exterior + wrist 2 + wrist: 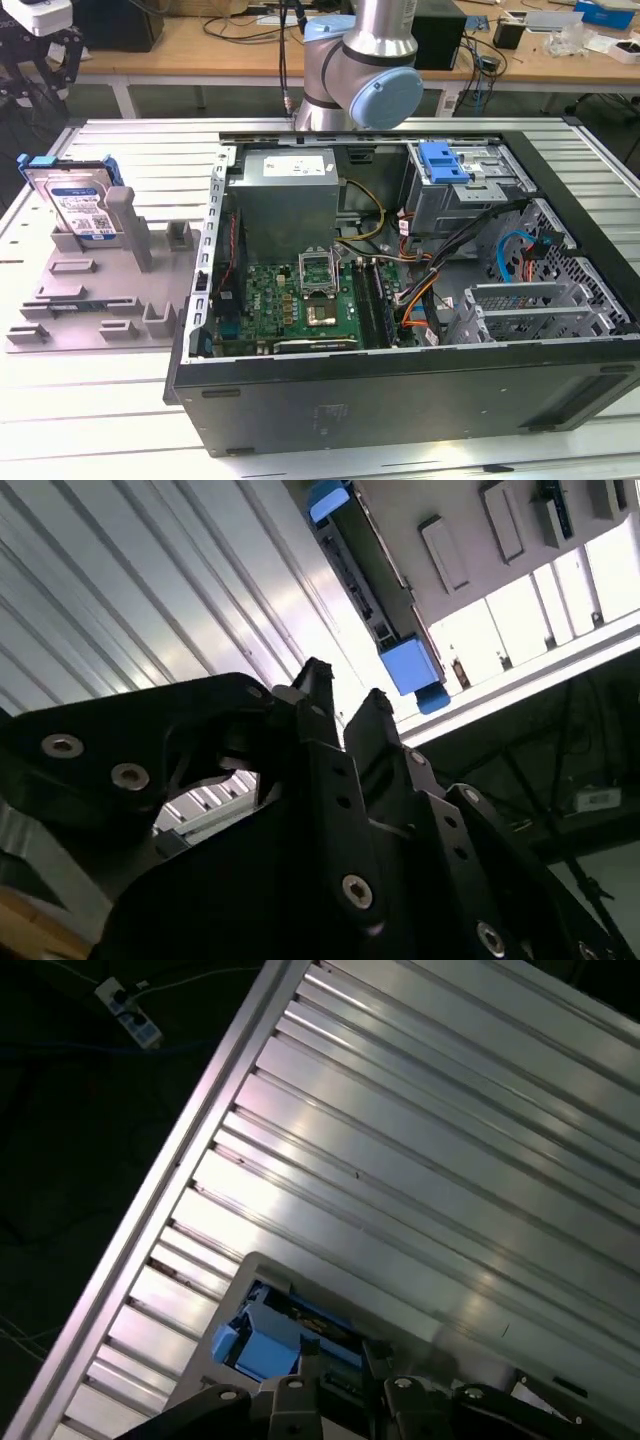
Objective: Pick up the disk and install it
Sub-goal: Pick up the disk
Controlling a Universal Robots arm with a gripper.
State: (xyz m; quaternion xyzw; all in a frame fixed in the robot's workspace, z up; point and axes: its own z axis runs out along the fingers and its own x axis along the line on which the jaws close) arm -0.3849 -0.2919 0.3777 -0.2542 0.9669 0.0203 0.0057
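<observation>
Exterior view: the disk [80, 205] is held upright in a grey fixture [90, 330] at the exterior view's left, outside the computer case [400, 400]. Second wrist view: the gripper [343, 685] is seen empty, jaws parted. Jaws should be centred across the disk's flat faces before closure.

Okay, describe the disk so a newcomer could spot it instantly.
Beside the open computer case, at the exterior view's left, lies a grey fixture. The disk stands upright at its far corner: silver, with a white-and-blue label and blue frame, unlike the plain grey posts nearby.
</observation>
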